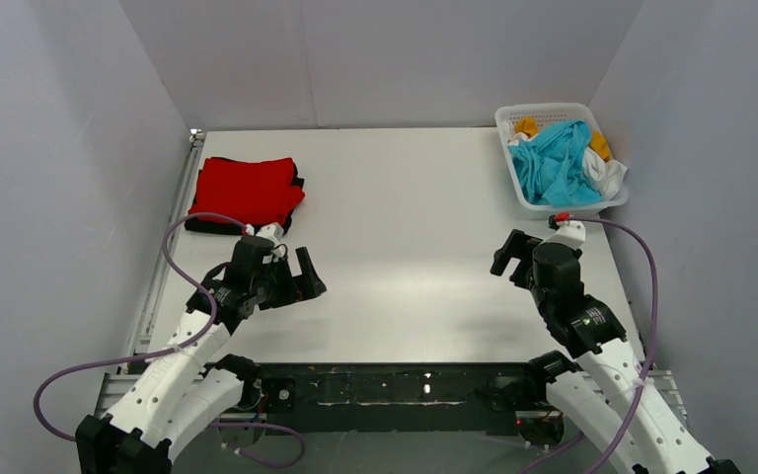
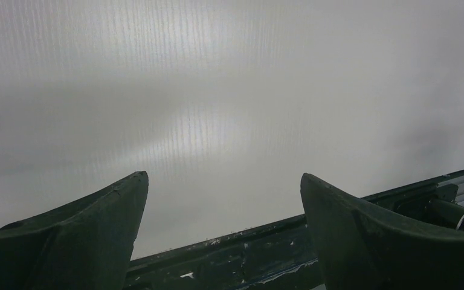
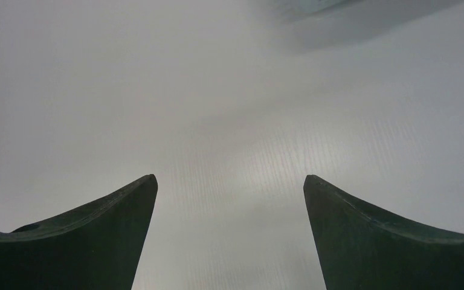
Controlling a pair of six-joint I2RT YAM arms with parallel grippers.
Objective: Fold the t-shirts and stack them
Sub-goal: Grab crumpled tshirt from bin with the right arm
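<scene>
A folded red t-shirt lies on a folded black t-shirt at the table's far left. A crumpled turquoise t-shirt fills the white lattice basket at the far right, with white cloth and orange cloth beside it. My left gripper is open and empty, just in front of the red and black stack. My right gripper is open and empty, in front of the basket. Both wrist views show only bare table between the left fingertips and the right fingertips.
Grey walls close in the table on three sides. A metal rail runs along the left edge. The black base bar lies at the near edge and shows in the left wrist view. Purple cables loop beside both arms.
</scene>
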